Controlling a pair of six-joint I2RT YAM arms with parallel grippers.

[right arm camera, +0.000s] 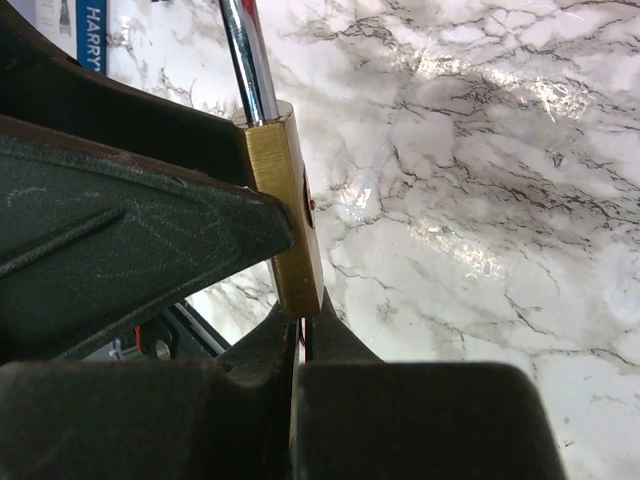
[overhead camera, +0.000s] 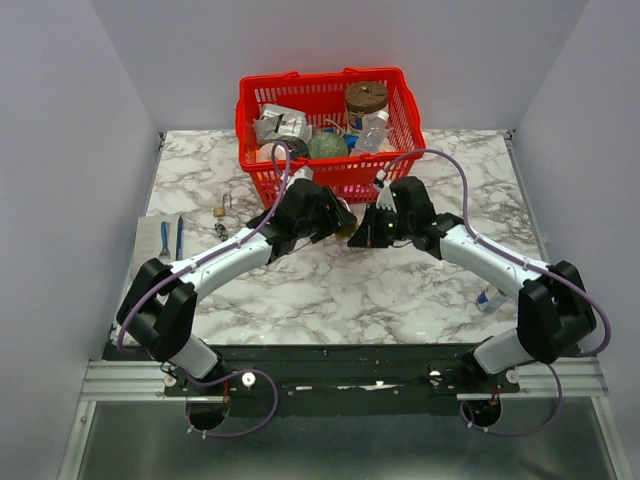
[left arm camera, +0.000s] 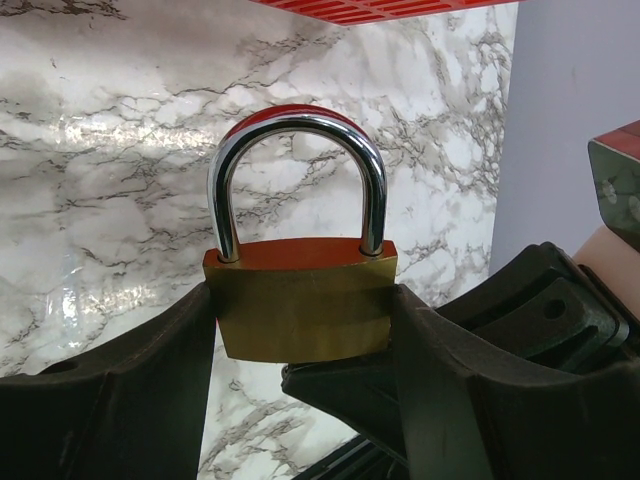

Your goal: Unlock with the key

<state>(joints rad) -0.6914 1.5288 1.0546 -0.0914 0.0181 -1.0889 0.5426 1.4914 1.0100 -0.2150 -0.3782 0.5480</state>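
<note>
At the centre of the top view, over the marble desk (overhead camera: 330, 290), the left claw (left arm camera: 303, 335) grips a brass padlock (left arm camera: 300, 300) by its sides, its shackle seated in the body. Just right of it, the right claw (right arm camera: 297, 350) meets the padlock's bottom edge, fingers nearly together. I cannot tell what they pinch. A red basket (overhead camera: 400, 110) stands at upper centre.

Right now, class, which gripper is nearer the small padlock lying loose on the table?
Left. The left gripper, clamping the large padlock, is to the right of the small padlock; the right gripper lies farther right, beyond the left one.
</note>
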